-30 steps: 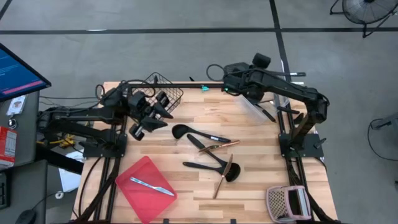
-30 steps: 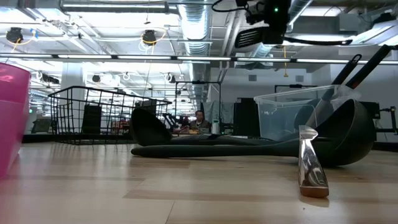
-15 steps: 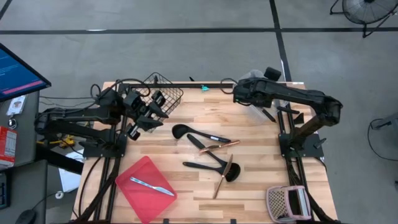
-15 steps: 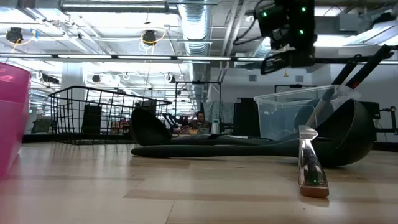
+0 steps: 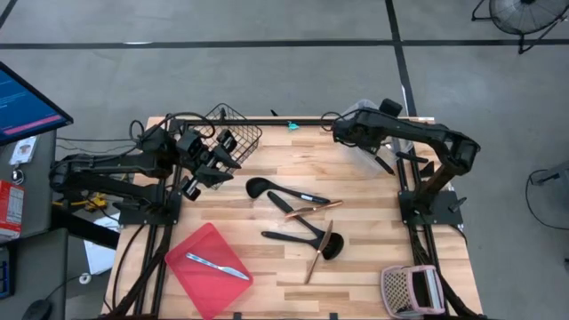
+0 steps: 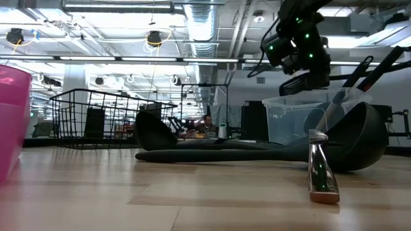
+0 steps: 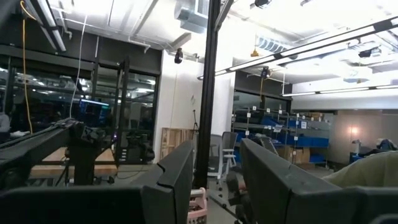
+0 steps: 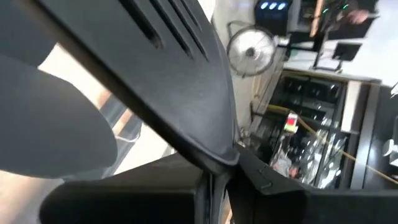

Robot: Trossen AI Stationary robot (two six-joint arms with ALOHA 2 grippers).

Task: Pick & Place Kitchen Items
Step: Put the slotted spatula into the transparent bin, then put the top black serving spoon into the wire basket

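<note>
At the table's left edge, the left gripper (image 5: pixel 212 160) hangs beside the black wire basket (image 5: pixel 238 132) at the back-left corner. Its wrist view shows the two dark fingers (image 7: pixel 180 171) spread apart with nothing between them, only the room beyond.

Near the front-left, a red tray (image 5: pixel 204 271) holds a slim silver knife (image 5: pixel 216 266). No writing can be read on the tray or on anything else.

In the middle of the wooden table (image 5: pixel 356 258) lie the loose utensils: a black ladle (image 5: pixel 267 188) and a black spoon (image 5: pixel 286 204) toward the back, a copper-coloured piece of cutlery (image 5: pixel 316 208) crossing them, then a black ladle (image 5: pixel 307 238) and a copper-handled piece (image 5: pixel 320 251) nearer the front.

To the right, the right gripper (image 5: pixel 345 132) is above a clear plastic bin (image 6: pixel 302 115) at the back-right corner. Its wrist view shows a black slotted turner (image 8: pixel 180 68) held fast between the fingers. A pale slotted holder (image 5: pixel 411 289) sits at the front-right corner.
</note>
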